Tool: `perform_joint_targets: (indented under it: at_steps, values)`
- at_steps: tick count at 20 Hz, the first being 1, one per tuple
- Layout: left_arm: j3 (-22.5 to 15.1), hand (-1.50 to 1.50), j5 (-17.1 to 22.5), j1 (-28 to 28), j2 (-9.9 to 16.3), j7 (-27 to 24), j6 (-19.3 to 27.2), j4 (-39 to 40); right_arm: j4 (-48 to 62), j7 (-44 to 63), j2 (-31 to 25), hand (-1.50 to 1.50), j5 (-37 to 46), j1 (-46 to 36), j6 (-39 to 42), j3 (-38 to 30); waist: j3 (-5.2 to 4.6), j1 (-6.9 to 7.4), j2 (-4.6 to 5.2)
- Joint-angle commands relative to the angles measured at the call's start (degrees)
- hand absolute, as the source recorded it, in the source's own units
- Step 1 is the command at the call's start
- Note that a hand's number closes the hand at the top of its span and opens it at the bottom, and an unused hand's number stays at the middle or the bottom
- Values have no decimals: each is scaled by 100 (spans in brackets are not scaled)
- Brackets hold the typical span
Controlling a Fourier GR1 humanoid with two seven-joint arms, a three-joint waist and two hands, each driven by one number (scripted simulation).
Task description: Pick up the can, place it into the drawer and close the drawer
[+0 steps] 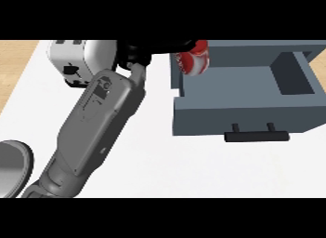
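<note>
White counter (192,162), wood floor at far edges. Grey drawer (247,100) pulled open. Left hand (148,49) curled round red can (194,58), held over drawer's left wall. White toaster (73,60) left of drawer.

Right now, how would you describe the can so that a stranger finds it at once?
Find the big grey-blue open drawer at the right. At its upper left corner, a black robot hand holds the can. It is the only red-and-white thing there.

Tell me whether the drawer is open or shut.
Open. The drawer is pulled out toward the view's lower edge, its hollow inside showing behind the front panel and handle.
</note>
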Motion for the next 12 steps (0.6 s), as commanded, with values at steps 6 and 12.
perform_joint_targets:
  at_steps: [6, 12]
  values:
    - [-153, 150, 669, -1142, 0, -469, 232, 1437, 47, 128, -292, -150, -363, -102, -20, -215, 1, -82, 19]
    - [-699, 150, 1248, -1880, 0, -393, 753, 1962, 331, -371, 75, -150, 285, -70, 267, 82, 8, -149, 22]
